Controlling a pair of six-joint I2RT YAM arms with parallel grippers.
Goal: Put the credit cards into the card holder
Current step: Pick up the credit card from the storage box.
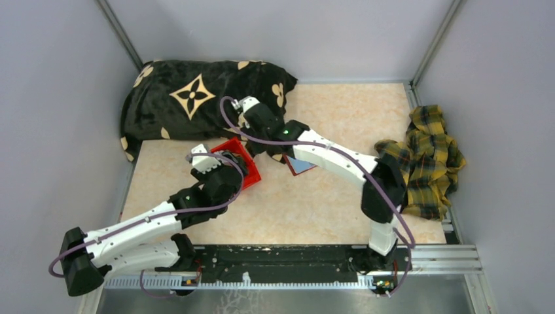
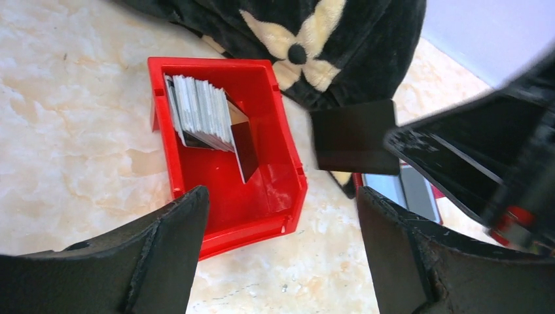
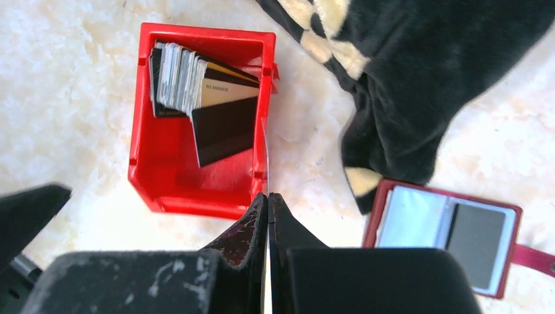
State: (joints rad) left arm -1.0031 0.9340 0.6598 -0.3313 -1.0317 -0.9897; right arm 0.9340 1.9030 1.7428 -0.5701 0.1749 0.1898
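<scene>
Pinching a dark card (image 2: 353, 136), the right hand (image 3: 268, 199) has its fingers pressed together on the card's upper edge, holding it upright in the air just beside the red bin (image 3: 141, 131). The credit cards (image 3: 196, 85) stand as a leaning stack at one end of that bin. The card holder (image 3: 445, 235) lies open on the surface (image 3: 65, 98) with its pale lining facing up, just beside a corner of the black pillow (image 3: 406, 85). The left hand (image 2: 281, 261) hangs near the bin with its fingers wide apart, holding nothing.
</scene>
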